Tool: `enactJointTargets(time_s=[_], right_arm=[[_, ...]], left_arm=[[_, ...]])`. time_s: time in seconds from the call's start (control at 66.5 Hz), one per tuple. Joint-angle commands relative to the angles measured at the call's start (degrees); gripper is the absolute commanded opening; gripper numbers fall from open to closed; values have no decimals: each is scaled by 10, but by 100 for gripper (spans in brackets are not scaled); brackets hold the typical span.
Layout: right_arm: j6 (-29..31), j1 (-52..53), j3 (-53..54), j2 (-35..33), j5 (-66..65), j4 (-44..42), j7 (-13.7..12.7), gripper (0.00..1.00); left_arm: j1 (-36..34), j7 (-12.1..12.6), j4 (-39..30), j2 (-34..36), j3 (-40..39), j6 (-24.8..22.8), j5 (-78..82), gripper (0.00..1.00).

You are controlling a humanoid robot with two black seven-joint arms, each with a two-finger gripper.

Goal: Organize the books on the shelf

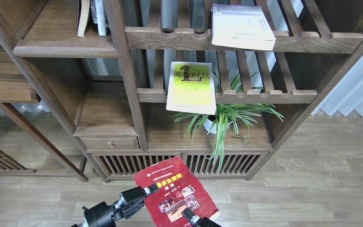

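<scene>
red book (175, 192) light, floppy; left gripper (151, 190) clamped on left edge, right gripper (190, 217) pinching bottom edge; likely best gripped near spine.

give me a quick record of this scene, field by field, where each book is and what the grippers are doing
red book: held low in front of the bookcase
left gripper: fingers clamped on the red book's left edge
right gripper: fingers on its lower edge, grip unclear
yellow-green book: lying on lower slatted rack, overhanging the front rail
white book: on upper slatted rack, overhanging
plank shelf: upper left, two books upright at back
</scene>
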Motion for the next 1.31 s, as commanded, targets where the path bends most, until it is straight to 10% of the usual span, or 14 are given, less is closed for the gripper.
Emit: enactJointTargets(time_s=[0.0,0.075,0.225,0.346,1.292], right_arm=[[0,-34,-50,2,-41,-3,-70,5],[0,-29,-44,4,-41,-9,-67,15],[0,15,-38,5,-38,-42,-64,76],[0,40,-26,1,-36,-76,-52,98],[0,151,67,27,30,-164,-43,98]], left_arm=[[4,-1,1,5,-2,0,7,4],[9,-3,1,6,-6,0,8,4],[12,-6,1,12,-26,0,8,4],[19,-7,1,20,-38,0,15,4],[279,1,-1,-71,-517,0,436,5]])
